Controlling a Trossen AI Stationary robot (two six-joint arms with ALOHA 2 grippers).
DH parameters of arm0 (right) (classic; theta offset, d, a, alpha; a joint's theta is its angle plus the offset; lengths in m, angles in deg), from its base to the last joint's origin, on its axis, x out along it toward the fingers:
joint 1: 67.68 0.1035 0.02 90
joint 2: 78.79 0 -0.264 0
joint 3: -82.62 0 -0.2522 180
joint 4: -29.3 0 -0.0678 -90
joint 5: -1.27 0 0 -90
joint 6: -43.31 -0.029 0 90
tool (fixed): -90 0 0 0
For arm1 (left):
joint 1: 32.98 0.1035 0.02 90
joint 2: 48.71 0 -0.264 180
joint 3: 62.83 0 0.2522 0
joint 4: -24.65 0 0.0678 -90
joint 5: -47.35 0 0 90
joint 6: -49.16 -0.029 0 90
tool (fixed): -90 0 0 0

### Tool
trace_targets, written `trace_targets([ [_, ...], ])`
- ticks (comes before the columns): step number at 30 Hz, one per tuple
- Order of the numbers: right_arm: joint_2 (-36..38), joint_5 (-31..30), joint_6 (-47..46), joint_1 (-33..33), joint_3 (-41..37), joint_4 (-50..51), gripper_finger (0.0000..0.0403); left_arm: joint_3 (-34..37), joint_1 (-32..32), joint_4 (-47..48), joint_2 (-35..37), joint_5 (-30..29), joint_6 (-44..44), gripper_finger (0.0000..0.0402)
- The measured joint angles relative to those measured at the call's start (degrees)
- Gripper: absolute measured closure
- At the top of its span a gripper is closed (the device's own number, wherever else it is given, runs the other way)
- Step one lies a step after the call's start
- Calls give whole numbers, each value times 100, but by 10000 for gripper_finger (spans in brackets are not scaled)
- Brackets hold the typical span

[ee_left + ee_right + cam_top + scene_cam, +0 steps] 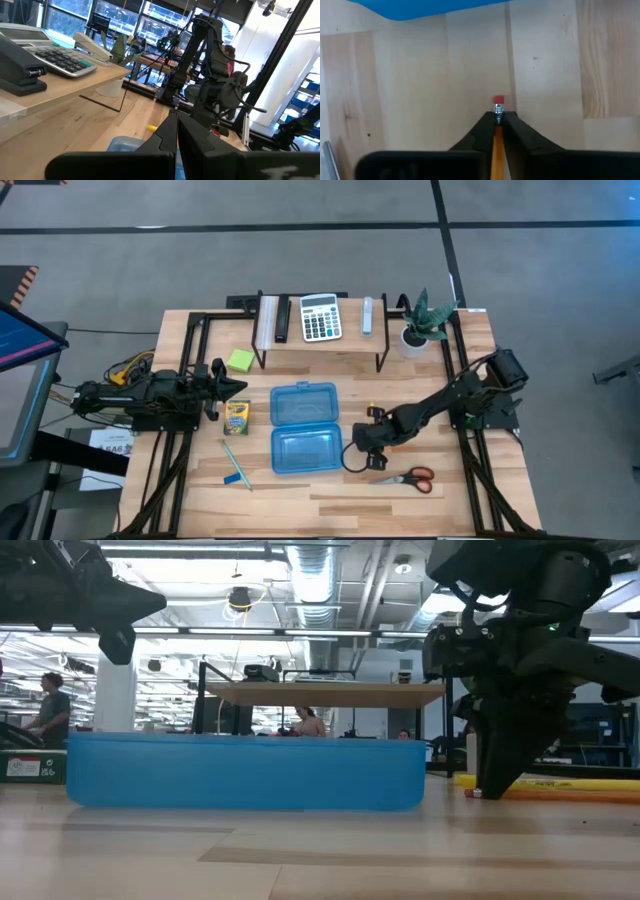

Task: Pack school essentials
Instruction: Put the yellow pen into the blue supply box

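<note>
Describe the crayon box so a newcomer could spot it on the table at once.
Start from the open blue plastic case in the middle of the wooden table. Look just beside its lid half, on the left arm's side. There lies the small yellow-green crayon box. Its printed, multicoloured face sets it apart from the plain lime-green sticky-note pad farther back.

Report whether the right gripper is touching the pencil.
Touching. The right wrist view shows the right gripper with both fingers pressed against the pencil, its eraser end sticking out past the fingertips.
</note>
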Motion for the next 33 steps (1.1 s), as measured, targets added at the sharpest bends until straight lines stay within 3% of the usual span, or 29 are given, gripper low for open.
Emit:
trace_targets([
  [4,55,-7,-6,-14,1,31,392,0,0,10,1,0,0,401],
  [21,1124,-4,-93,-61,-26,105,400,0,1,13,1,0,2,401],
  [26,1330,-80,-131,-59,-22,427,384,0,0,15,1,0,2,401],
  [33,1410,-648,-786,-468,-74,1341,323,0,0,15,1,2,2,401],
])
